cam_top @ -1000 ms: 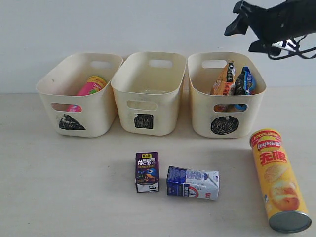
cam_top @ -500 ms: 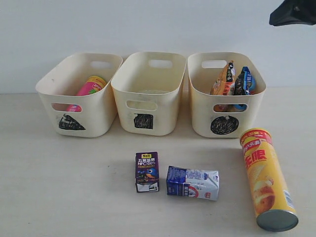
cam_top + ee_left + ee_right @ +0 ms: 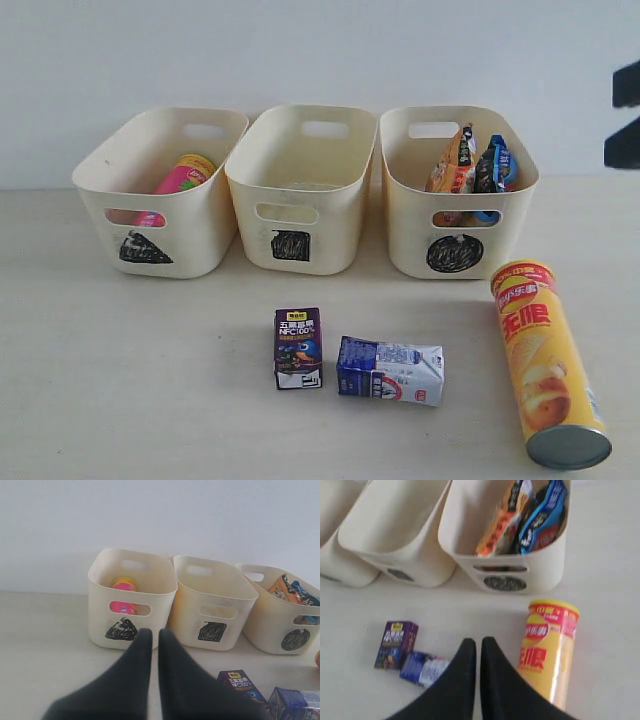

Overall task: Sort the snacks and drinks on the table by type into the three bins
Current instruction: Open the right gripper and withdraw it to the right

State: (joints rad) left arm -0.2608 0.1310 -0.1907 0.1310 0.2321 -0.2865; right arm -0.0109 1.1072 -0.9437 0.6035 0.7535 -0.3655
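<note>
The desk (image 3: 120, 400) is pale and wide. At the back of it, three cream tubs stand in a row. The triangle bin (image 3: 200, 240) is on the left in the exterior view. A pink tube (image 3: 182, 176) leans inside it. The square bin (image 3: 335, 235) is in the middle. The circle bin (image 3: 405, 235) is on the right. An orange-brown bag (image 3: 452, 160) and a blue-black bag (image 3: 495, 165) stand in it side by side, and their tops poke up over the rim.

The yellow tube (image 3: 545, 365) lies on its side on the desk. Its red end is near the circle bin, and its silver end points to the front edge. The purple juice box (image 3: 298, 347) sits on the desk in front of the square bin. The blue-and-white carton (image 3: 390, 370) lies on its side just beside the box, between the box and the yellow tube.

The left hand (image 3: 155, 635) is up over the desk in front of the triangle bin. Its two black fingers are close together and hold nothing.

The right hand (image 3: 478, 642) is up over the desk too, above the spot between the carton and the yellow tube. Its fingers are together and hold nothing. In the exterior view only dark bits of the right arm (image 3: 625, 120) show at the right edge.
</note>
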